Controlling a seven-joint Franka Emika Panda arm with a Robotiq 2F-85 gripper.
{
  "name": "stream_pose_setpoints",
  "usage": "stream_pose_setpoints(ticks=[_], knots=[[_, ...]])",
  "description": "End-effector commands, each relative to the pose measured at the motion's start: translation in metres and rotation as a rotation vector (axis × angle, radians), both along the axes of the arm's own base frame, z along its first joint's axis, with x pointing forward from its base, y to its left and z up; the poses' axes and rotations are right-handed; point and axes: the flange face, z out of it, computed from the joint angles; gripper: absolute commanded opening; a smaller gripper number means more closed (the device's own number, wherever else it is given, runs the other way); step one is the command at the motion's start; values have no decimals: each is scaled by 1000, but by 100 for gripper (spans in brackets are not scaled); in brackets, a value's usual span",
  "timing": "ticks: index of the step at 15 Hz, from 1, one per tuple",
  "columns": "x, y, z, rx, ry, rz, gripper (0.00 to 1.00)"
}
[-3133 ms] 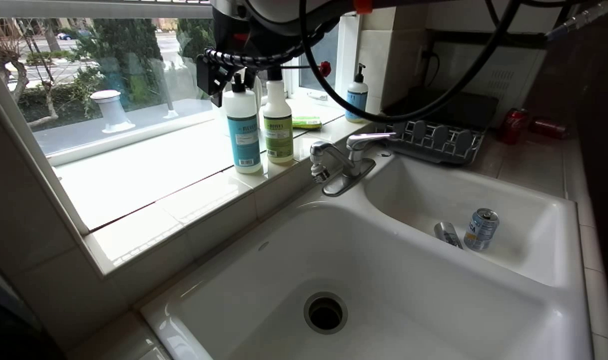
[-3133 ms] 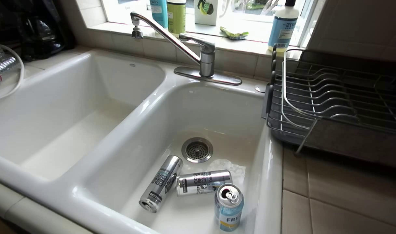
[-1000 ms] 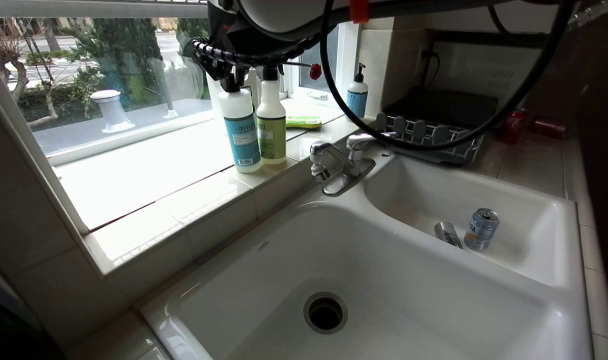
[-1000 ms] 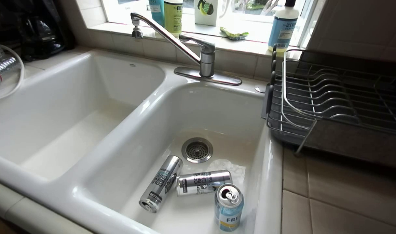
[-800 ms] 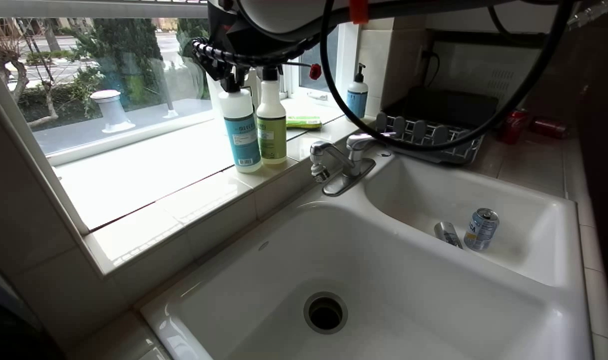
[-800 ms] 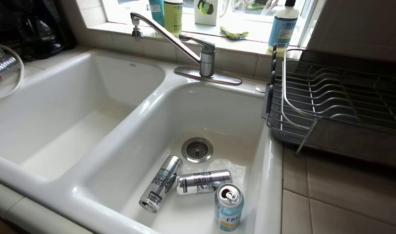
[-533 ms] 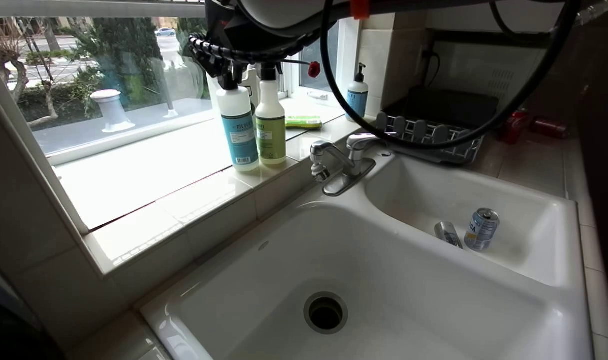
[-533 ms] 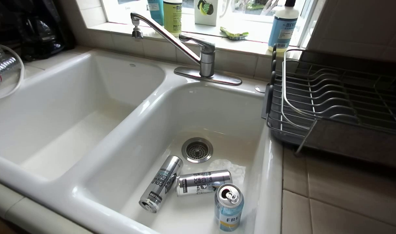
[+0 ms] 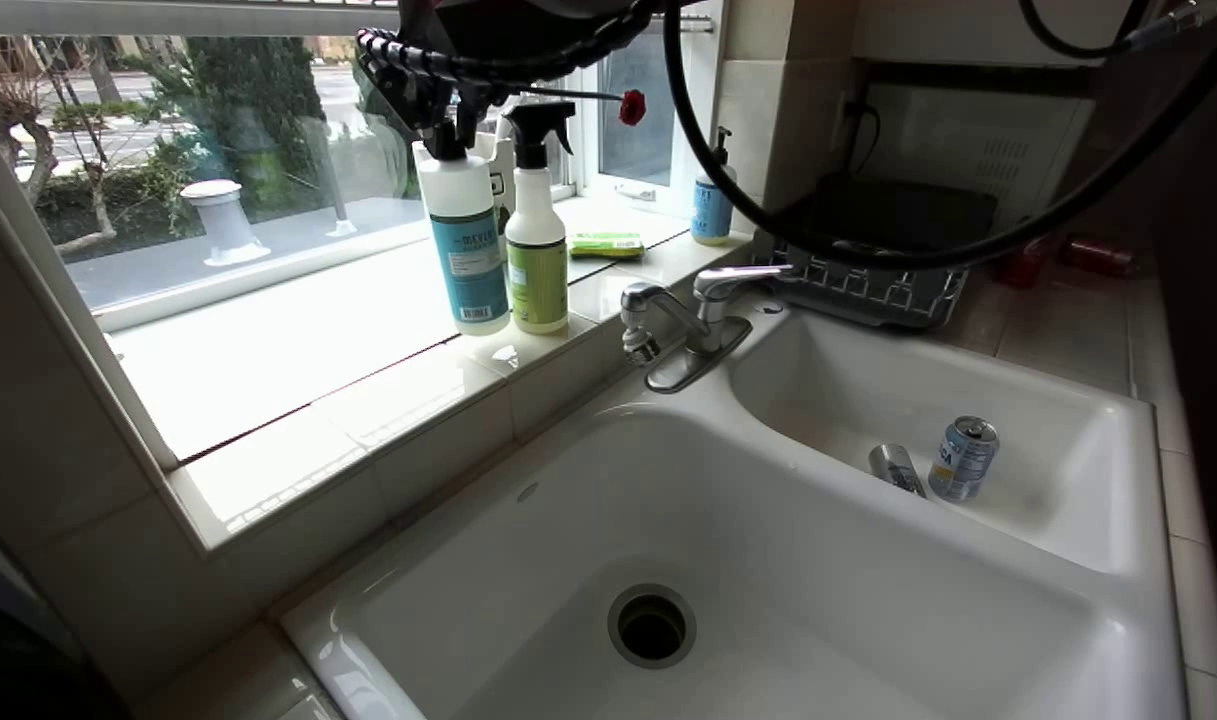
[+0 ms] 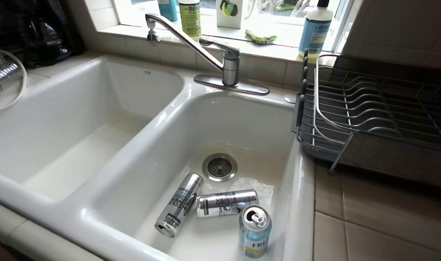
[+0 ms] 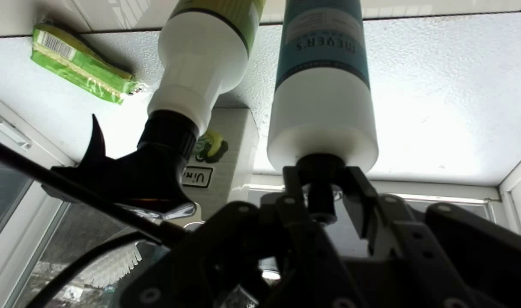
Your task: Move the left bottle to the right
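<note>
Left bottle (image 9: 468,250), white with a teal label, is at the left end of the row by the window, at the sill (image 9: 278,400); I cannot tell whether its base touches. In an exterior view its black top (image 9: 449,148) blends into the dark hardware around it; in an exterior view the upper edge cuts the bottle (image 10: 168,10) off through the label, and the faucet (image 10: 230,69) passes in front of its foot. Only the wrist view shows the grip clearly: the gripper (image 11: 323,184) is narrow, its fingers (image 11: 292,188) on either side of the black neck, holding it.

Just to the right comes the yellow-green spray bottle (image 9: 538,280), its trigger in full sight; in an exterior view the spray bottle (image 10: 191,20) is cropped at the shoulder. Next, a white carton (image 10: 229,21) has its top cropped; the wrist view adds a framed word on it, too covered to read. Then come a green packet (image 9: 606,245), whose barcode shows in the wrist view, and a smaller blue bottle (image 10: 315,34), its pump cropped. Further right, a black cable (image 9: 908,260) covers part of the dish rack (image 9: 858,300). At far right in an exterior view, an upright pale blue can (image 9: 964,460) stands near a silver can (image 9: 898,468), half hidden by the basin divider; in an exterior view two silver cans (image 10: 179,204) lie there.
</note>
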Motion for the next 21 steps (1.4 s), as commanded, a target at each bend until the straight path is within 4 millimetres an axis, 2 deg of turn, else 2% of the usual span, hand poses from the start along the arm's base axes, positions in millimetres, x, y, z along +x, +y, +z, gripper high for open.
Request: stream_pose_setpoints(ticks=[1,6,9,16,19,21], knots=[[-17,7,8,29,55,-2,8],[-46,15,26,56,123,19,8],[-70,5,42,47,170,-17,8],[-127,-27,102,54,134,-105,8],[-142,-53,123,62,96,-178,8],[-144,-76,133,67,73,-236,8]])
